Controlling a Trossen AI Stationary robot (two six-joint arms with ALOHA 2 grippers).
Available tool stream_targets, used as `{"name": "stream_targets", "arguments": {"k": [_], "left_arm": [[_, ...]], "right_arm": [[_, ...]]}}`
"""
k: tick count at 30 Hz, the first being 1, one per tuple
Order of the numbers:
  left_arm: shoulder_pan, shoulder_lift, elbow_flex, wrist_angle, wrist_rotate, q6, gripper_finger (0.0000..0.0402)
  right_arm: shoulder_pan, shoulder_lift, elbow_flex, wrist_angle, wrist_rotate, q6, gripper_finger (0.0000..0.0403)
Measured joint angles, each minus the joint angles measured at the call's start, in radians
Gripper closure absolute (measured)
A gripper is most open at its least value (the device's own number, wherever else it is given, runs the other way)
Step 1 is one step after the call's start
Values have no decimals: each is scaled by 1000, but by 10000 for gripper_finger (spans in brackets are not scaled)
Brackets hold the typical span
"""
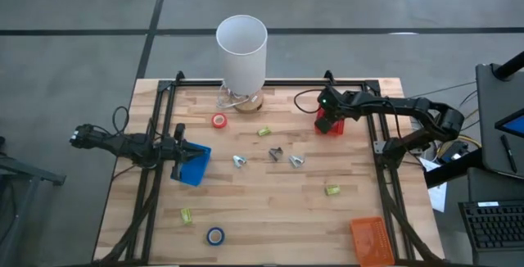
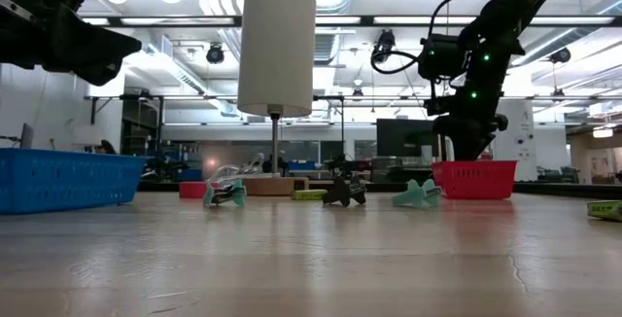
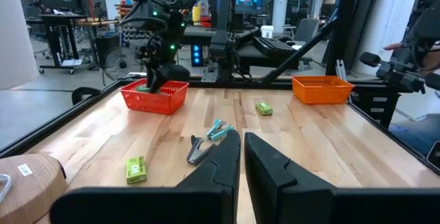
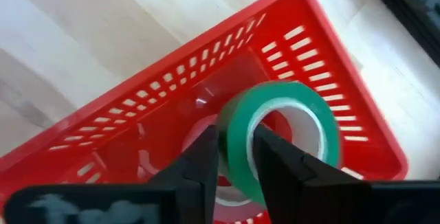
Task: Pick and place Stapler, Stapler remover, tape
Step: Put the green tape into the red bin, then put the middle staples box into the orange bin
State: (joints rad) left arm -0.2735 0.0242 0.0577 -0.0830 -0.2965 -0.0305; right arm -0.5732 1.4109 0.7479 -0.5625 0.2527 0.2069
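Observation:
My right gripper (image 4: 237, 169) hangs over the red bin (image 4: 137, 107) at the table's far right (image 1: 328, 126), pointing steeply down, shut on a green tape roll (image 4: 285, 138). A red tape roll (image 1: 219, 120) lies flat near the lamp and a blue tape roll (image 1: 215, 236) near the front edge. Yellow-green staplers (image 1: 264, 132) (image 1: 332, 189) (image 1: 187, 215) and three staple removers (image 1: 239, 162) (image 1: 276, 154) (image 1: 295, 161) lie on the wood. My left gripper (image 3: 242, 159) waits level and shut, holding nothing, above the blue bin (image 1: 193, 169) at the left. My right gripper holds the green roll by its ring wall (image 4: 236, 138), one finger (image 4: 278, 162) inside the hole and the other (image 4: 199, 165) outside. The fingers come from above, slanting down. The roll sits tilted in the hold, over the inside of the red bin.
A white lamp (image 1: 241, 46) on a wooden base stands at the far edge, middle. An orange bin (image 1: 368, 238) sits at the near right corner. Black frame rails run along the table's left, right and far sides.

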Motion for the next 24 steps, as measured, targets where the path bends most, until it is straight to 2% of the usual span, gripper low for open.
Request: {"name": "stream_targets", "arguments": {"k": [7,13,18,24], "left_arm": [[0,0,0,0,0,0,376],[0,0,0,0,0,0,376],[0,0,0,0,0,0,376],[0,0,0,0,0,0,376]], "right_arm": [[9,-17,0,-26,5,-4,249],[54,-109,0,-91,2,-19,219],[150,-228,0,-127,-12,-1,211],[326,-351,-6,-145,-154,23,216]]}}
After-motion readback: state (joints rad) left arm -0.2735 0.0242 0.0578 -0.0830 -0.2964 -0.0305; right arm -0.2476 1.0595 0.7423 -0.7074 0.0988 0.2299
